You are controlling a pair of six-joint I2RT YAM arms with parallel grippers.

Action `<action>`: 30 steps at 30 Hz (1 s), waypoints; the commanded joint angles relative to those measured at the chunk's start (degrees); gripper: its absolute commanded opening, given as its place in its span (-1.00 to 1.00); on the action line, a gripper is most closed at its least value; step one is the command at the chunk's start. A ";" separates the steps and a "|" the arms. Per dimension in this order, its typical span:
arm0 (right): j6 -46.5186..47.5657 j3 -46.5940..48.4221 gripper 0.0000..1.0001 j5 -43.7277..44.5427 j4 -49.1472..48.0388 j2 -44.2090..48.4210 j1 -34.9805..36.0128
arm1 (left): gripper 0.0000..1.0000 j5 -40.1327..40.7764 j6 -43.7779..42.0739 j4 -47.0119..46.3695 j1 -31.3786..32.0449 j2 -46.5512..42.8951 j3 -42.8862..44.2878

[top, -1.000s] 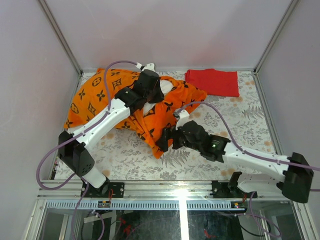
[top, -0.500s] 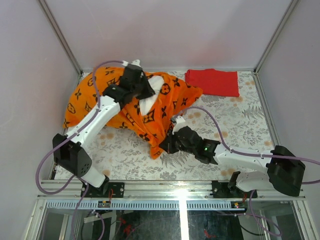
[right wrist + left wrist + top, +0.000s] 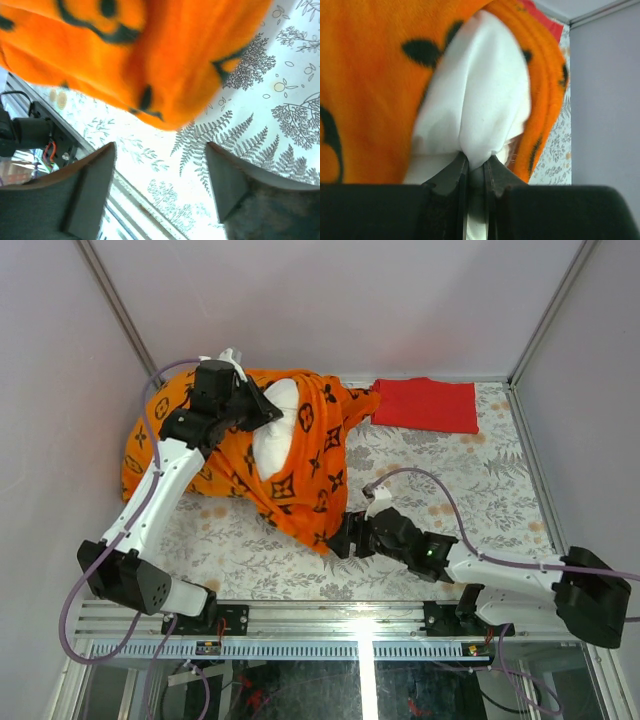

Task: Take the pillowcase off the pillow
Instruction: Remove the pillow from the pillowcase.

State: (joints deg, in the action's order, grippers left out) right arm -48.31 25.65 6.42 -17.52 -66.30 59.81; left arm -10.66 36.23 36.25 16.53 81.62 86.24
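Pillow (image 3: 272, 432) lies far left, half bared, with the pillowcase (image 3: 300, 490) trailing from it toward a loose near-right corner. The left gripper (image 3: 476, 161) is pinched tight on a fold of white pillow. The right gripper (image 3: 342, 537), nearer that corner and just beside it, has its jaws spread and holds nothing.

Pale lilac walls (image 3: 350, 300); fern-print table covering (image 3: 500, 480).

Floral table (image 3: 480, 490) carries the pillowcase (image 3: 300, 490) and apparently folded red cloth (image 3: 425, 405).
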 commanded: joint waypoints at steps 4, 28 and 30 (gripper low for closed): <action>13.25 14.59 0.99 4.99 14.62 13.47 0.53 | -1.00 1.31 -0.52 -10.06 -1.75 -5.67 -3.00; 13.42 43.08 0.40 1.22 16.65 -19.10 3.49 | -1.00 10.61 -2.39 -9.09 7.66 -4.14 -2.12; 13.23 41.69 0.00 1.36 15.55 -18.41 3.56 | -1.00 10.88 -2.47 -9.05 7.65 -4.28 -2.21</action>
State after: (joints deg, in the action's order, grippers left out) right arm -34.65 66.52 7.73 1.37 -86.41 62.96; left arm -0.97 33.98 34.04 23.97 78.28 81.49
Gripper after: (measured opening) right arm 0.645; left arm 0.089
